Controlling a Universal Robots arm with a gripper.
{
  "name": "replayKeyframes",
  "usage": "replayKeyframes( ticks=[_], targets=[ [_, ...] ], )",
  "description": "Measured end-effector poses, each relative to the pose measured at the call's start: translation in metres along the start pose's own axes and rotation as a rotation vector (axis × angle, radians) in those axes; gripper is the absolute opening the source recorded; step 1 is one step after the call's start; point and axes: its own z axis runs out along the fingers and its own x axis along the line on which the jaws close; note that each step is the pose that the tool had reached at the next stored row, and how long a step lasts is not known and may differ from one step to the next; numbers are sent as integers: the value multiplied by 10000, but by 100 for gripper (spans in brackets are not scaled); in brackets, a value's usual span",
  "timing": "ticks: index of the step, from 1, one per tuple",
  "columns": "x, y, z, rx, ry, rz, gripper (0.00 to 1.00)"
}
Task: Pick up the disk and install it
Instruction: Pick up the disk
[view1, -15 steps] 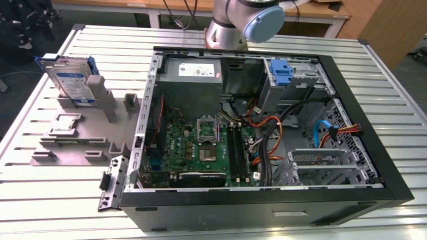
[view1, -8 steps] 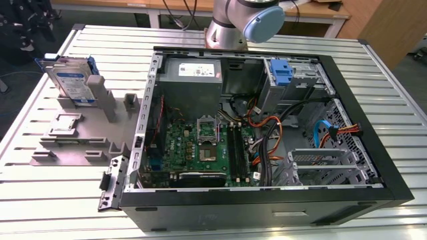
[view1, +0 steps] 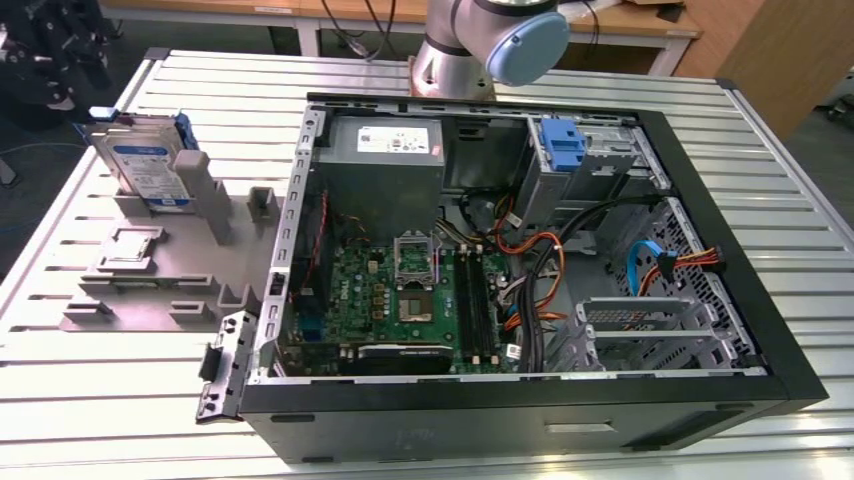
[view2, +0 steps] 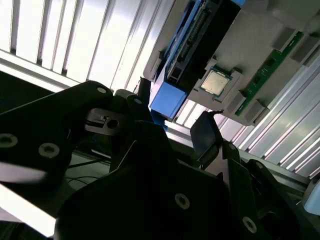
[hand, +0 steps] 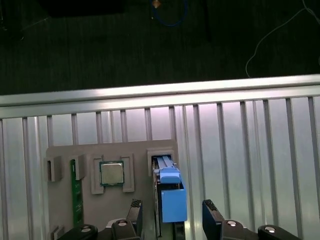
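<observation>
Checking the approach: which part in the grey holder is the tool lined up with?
The disk, standing on edge with a blue rail, framed between the fingers of the open tool. The processor chip and memory stick sit to one side.

Disk stands upright in holder. Free gaps on both flanks; gripper fingers spread astride, not touching. Inside case, cables cross the floor beside the cage.

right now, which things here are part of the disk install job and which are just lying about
For the job: disk, upright in the grey holder plate; gripper, open, a finger on either side of it; open computer case.
Just lying about: processor chip and green memory stick, in the plate's other slots.
</observation>
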Motion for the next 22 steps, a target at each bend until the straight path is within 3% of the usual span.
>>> replayKeyframes(
  ticks=[19, 22],
  targets=[
    [14, 3, 303, 19, 11, -56, 59],
    [14, 6, 334, 70, 10, -157, 59]
  ],
)
